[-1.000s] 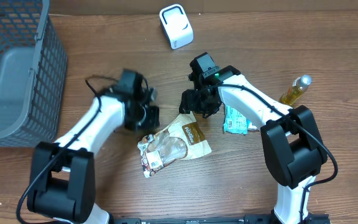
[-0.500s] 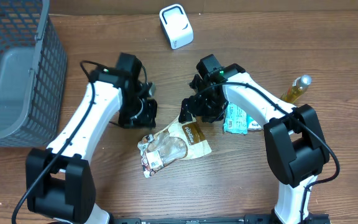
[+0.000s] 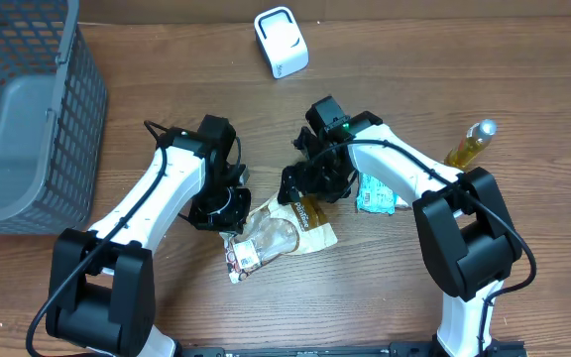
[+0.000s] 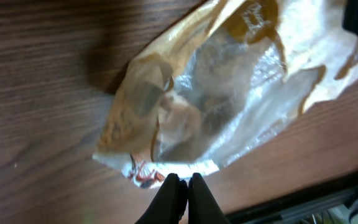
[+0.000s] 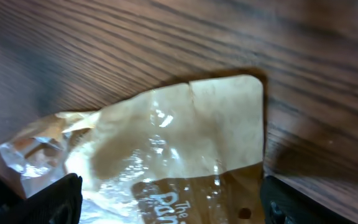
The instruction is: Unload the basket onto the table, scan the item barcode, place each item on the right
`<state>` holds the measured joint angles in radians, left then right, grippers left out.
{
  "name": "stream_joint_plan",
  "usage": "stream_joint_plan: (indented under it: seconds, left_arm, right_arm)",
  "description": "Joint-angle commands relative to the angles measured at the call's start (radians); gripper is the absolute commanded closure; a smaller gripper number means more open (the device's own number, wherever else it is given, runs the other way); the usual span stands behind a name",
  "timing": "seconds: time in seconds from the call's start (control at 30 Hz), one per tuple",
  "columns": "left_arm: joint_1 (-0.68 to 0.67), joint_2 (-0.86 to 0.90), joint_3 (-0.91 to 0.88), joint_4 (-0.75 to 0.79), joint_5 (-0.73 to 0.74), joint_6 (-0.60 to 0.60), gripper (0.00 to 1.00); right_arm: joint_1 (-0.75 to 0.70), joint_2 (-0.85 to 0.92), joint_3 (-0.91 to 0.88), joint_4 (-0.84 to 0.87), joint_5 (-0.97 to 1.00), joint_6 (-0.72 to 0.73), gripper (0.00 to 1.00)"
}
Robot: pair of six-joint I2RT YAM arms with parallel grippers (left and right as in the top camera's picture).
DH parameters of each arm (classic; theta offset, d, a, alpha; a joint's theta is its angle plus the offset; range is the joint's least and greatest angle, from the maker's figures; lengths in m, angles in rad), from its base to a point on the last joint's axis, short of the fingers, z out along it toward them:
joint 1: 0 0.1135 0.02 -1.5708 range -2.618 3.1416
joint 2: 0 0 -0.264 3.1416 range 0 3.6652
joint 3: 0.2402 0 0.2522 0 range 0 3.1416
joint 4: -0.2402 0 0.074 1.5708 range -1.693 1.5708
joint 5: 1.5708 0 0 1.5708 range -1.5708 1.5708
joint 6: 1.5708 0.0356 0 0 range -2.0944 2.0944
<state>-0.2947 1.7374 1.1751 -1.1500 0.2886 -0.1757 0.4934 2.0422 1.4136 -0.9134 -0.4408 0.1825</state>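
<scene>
The item is a crinkled brown and clear snack bag (image 3: pixel 278 234) lying flat on the wood table (image 3: pixel 385 288); its white barcode label shows at the lower left end. The white scanner (image 3: pixel 281 42) stands at the back centre. My left gripper (image 3: pixel 226 206) is shut and empty at the bag's left edge. In the left wrist view its fingertips (image 4: pixel 181 182) press together just short of the bag (image 4: pixel 216 93). My right gripper (image 3: pixel 307 186) hovers over the bag's upper right end. In the right wrist view it (image 5: pixel 173 194) stands wide open, its fingers straddling the bag (image 5: pixel 179 130) without holding it.
A grey mesh basket (image 3: pixel 28 109) fills the far left. A teal packet (image 3: pixel 375 193) lies under the right arm, and a yellow bottle (image 3: pixel 472 142) lies further right.
The left arm moved closer to the bag's left edge, still shut. The right gripper opened wider and shifted toward me over the bag's upper end.
</scene>
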Motion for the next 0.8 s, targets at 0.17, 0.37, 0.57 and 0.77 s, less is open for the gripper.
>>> stream_joint_plan:
  seconds: [0.17,0.37,0.57,0.77]
  left_arm:
    - [0.0,0.008,-0.097,0.064,-0.01,0.011,0.95]
    - [0.0,0.008,-0.126,0.114,-0.009,0.011,0.95]
    - [0.0,0.008,-0.127,0.18,-0.07,-0.05,0.95]
    - [0.0,0.008,-0.14,0.216,-0.09,-0.053,0.94]
  right_arm:
    - [0.002,-0.002,-0.008,0.003,-0.006,-0.009,0.09]
    - [0.003,-0.002,-0.009,-0.008,-0.006,-0.008,0.08]
    - [0.022,-0.002,-0.075,0.043,-0.01,0.039,0.01]
    - [0.04,-0.002,-0.138,0.117,-0.029,0.11,0.01]
